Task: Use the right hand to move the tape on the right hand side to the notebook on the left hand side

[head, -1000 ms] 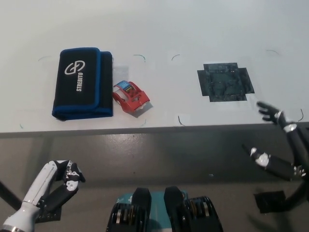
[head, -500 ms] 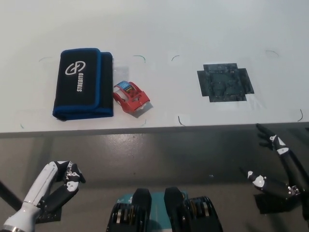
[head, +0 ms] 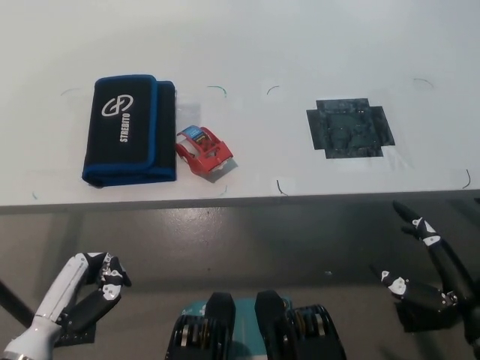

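Your white left hand (head: 86, 289) hangs below the tabletop's near edge at the lower left, off the table, fingers curled in toward the palm and holding nothing.

On the white tabletop (head: 300, 45), toward its left side and close to the near edge, you have the notebook (head: 129, 129): a black case with blue trim and a white logo, lying flat. Touching or just beside its right edge sits the tape (head: 203, 149), a small red dispenser with a blue-and-white label on top, tilted at an angle. It rests on the tabletop itself, not on the notebook.

Further right, about midway between the near and far edges, a dark cross-shaped patch (head: 349, 127) lies flat on the surface. A few thin curved pen marks are scattered around these things.

Your black right hand (head: 424, 262) is at the lower right, below the near edge and clear of the table. Its fingers are spread apart, two white-tipped ones pointing up and left, with nothing between them. It is well apart from the tape.
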`<state>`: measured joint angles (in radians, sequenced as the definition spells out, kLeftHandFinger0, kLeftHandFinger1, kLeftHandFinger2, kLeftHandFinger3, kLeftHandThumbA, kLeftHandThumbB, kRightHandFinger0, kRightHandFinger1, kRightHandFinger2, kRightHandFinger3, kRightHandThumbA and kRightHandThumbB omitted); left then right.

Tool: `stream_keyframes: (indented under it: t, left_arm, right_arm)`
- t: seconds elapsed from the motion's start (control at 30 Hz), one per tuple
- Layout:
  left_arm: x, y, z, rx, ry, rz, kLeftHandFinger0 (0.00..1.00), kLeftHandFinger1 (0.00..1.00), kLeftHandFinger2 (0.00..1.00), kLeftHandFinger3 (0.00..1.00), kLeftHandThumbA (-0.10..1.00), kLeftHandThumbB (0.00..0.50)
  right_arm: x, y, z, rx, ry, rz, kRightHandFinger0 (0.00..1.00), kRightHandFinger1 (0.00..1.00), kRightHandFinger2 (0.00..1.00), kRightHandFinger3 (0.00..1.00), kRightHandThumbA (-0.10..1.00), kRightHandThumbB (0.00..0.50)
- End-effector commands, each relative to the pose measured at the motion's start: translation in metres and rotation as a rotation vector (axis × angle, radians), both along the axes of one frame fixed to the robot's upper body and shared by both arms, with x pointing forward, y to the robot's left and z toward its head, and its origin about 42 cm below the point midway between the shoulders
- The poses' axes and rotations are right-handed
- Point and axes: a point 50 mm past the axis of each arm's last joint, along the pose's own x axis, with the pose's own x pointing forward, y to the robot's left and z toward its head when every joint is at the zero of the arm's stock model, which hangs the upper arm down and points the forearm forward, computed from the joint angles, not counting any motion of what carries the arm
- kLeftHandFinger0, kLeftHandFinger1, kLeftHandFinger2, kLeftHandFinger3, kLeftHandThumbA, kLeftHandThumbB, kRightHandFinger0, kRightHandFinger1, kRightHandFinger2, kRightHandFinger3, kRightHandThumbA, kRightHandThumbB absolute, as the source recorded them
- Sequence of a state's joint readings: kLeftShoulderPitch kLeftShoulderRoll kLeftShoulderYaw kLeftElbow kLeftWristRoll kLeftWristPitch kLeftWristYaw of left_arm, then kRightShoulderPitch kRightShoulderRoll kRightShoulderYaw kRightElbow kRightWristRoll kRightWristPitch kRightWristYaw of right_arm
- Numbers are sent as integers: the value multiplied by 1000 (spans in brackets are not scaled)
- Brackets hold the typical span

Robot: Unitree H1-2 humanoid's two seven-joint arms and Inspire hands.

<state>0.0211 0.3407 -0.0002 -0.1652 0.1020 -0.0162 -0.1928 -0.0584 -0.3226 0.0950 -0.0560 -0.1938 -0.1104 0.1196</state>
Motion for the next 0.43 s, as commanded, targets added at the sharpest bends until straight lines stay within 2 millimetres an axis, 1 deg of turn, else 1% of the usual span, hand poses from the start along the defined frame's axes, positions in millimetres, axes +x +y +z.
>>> stream_keyframes:
  t: [0.0,0.07,0.1,0.13,0.2,0.27,0.4]
  left_arm:
    - [-1,4,10,7,-41,-24,236,180,179,387,149,0]
    - [-1,3,11,11,-42,-26,231,175,172,381,153,0]
    - [-1,3,11,17,-39,-23,229,176,174,381,170,0]
    - [-2,3,9,16,-33,-24,228,175,173,380,168,0]
    - [-2,3,9,24,-42,-29,225,173,171,381,171,0]
    - [-2,3,9,24,-44,-29,225,172,172,381,169,0]
    - [-2,3,9,23,-44,-30,228,180,182,386,165,0]
  right_arm:
    - [5,4,10,-7,-40,30,912,995,1000,1000,722,195]
    - [6,4,10,-15,-41,29,914,998,1000,1000,717,187]
    - [5,4,10,-18,-40,27,946,1000,1000,1000,713,183]
    - [3,3,8,-20,-33,25,952,1000,1000,1000,714,183]
    - [3,4,9,-13,-33,30,947,1000,1000,1000,694,176]
    - [3,4,9,-15,-27,30,932,1000,1000,1000,699,184]
    - [3,4,9,-11,-18,33,922,1000,1000,1000,697,178]
